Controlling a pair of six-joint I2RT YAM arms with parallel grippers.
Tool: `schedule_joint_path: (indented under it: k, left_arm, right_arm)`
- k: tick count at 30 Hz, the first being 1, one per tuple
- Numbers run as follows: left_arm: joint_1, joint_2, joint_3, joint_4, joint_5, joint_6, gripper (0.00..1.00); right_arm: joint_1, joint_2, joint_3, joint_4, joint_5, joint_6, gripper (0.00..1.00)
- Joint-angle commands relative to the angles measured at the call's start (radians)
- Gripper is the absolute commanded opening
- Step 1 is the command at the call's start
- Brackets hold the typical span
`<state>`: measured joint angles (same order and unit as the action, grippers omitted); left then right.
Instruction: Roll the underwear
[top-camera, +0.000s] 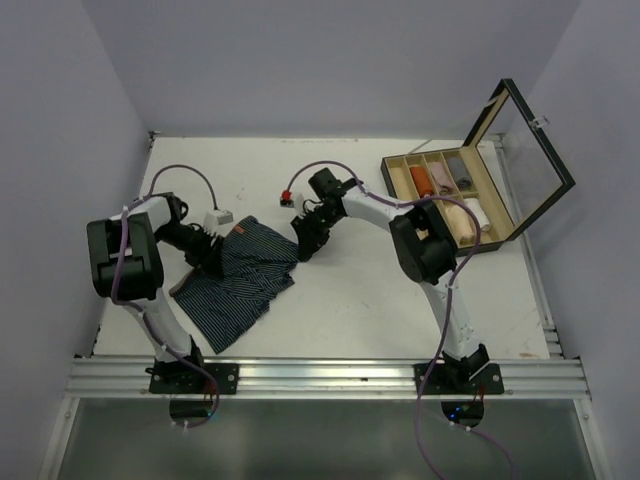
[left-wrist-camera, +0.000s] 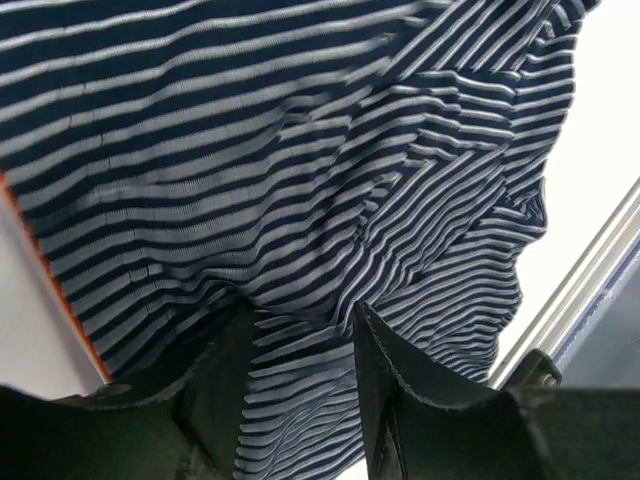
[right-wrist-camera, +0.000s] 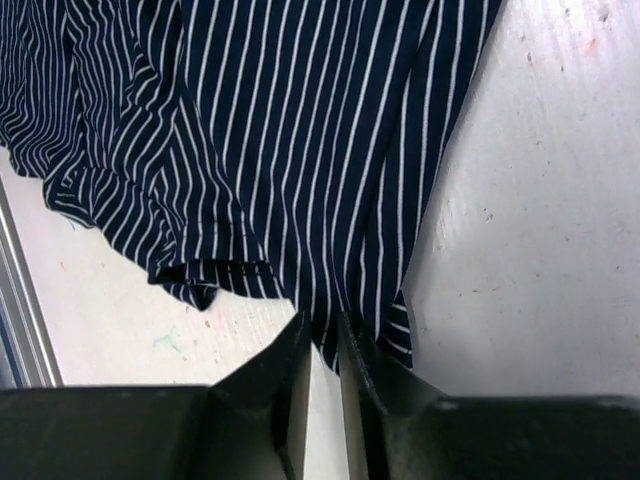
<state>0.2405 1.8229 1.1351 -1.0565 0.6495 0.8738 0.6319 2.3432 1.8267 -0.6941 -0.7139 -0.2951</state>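
White tabletop (top-camera: 380, 300), apparently one navy underwear (top-camera: 235, 285)

From the top cam we can't make out the tips of the left tool (top-camera: 213, 262) or the right tool (top-camera: 303, 243). Both are dark & sit right on the dark stripy underwear (top-camera: 240, 285). The left arm (top-camera: 125, 260) hides a bit of that cloth too. In the left wrist pic the cloth runs off the top & left edges, & part of it looks smeary. It lies between the tool's fingers (left-wrist-camera: 400, 400), but we can't tell if they pinch it. In the right wrist pic it's cut off at the top & left. The small things (top-camera: 441, 178) in the box (top-camera: 430, 155) are too tiny to tell apart.
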Motion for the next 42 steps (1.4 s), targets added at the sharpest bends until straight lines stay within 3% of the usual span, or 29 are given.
schedule_joint_path:
  k: [1,8,11,12,16,18,22,25,33,42]
  left_arm:
    - [-0.096,0.084,0.046,0.101,-0.031,-0.068,0.47]
    - [-0.293,0.269,0.259,0.199,0.062,-0.222,0.49]
    - [-0.316,0.3,0.353,0.182,0.16,-0.245,0.54]
    - [-0.314,0.279,0.373,0.175,0.177,-0.237,0.55]
    - [-0.241,0.138,0.345,0.162,0.269,-0.214,0.64]
    - [-0.166,0.077,0.341,0.145,0.286,-0.213,0.67]
    - [-0.018,0.039,0.341,0.118,0.228,-0.156,0.72]
    - [0.017,0.062,0.348,0.124,0.216,-0.122,0.72]
    - [0.028,0.186,0.385,0.136,0.216,0.059,0.71]
    - [0.026,0.289,0.423,0.127,0.265,0.082,0.67]
  right_arm:
    - [-0.001,-0.021,-0.084,-0.037,0.056,-0.026,0.2]
    - [0.0,-0.182,-0.274,-0.113,-0.047,-0.111,0.11]
    - [-0.001,-0.283,-0.319,-0.185,-0.1,-0.165,0.14]
    - [-0.004,-0.307,-0.322,-0.208,-0.128,-0.183,0.19]
    - [-0.085,-0.372,-0.284,-0.173,-0.139,-0.096,0.4]
    - [-0.13,-0.351,-0.22,-0.147,-0.116,-0.018,0.46]
    - [-0.254,-0.277,-0.132,-0.088,-0.023,0.108,0.47]
    - [-0.288,-0.202,-0.084,-0.058,0.043,0.166,0.48]
    - [-0.302,-0.067,-0.056,0.056,0.051,0.316,0.57]
    - [-0.293,0.007,-0.084,0.175,0.037,0.45,0.52]
